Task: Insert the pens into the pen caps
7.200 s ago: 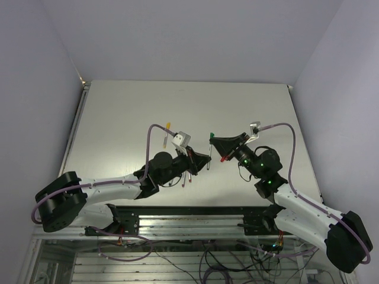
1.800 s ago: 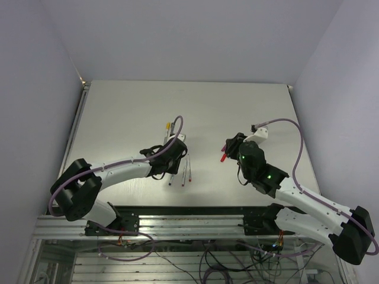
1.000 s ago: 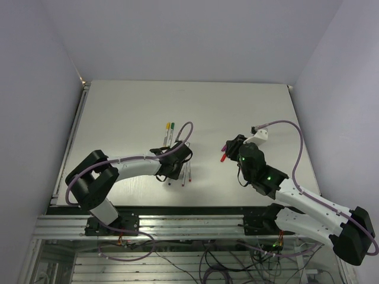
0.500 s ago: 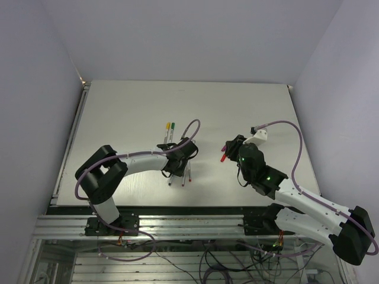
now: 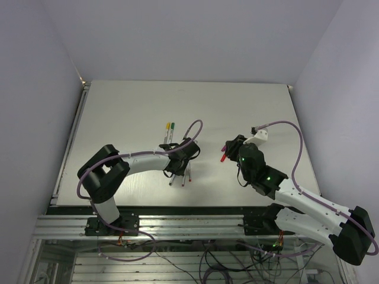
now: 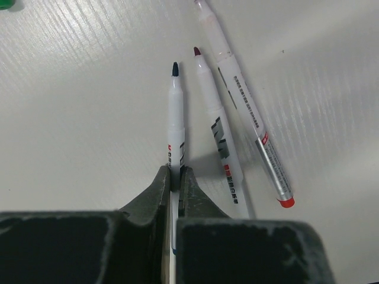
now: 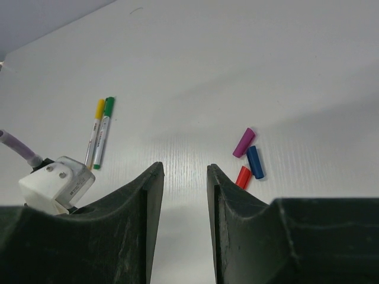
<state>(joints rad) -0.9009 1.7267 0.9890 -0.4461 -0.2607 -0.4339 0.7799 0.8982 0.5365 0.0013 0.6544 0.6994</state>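
The blue-tipped pen lies flat on the worktop, its barrel pinched near the middle by the left end effector, whose jaws are clenched tight on it. Just beside it on one side lies a dark-tipped pen, and past that a red-ended pen, the three fanning apart toward their rear ends. This group sits toward the near edge of the worktop, around its middle. Well apart to the right, a purple cap, a blue cap and a red cap cluster together, touching or nearly so, ahead of the right end effector, which hangs released with its jaws spread and nothing between them. A yellow pen and a green pen lie side by side farther in. Broad bare worktop runs to the far and left edges.
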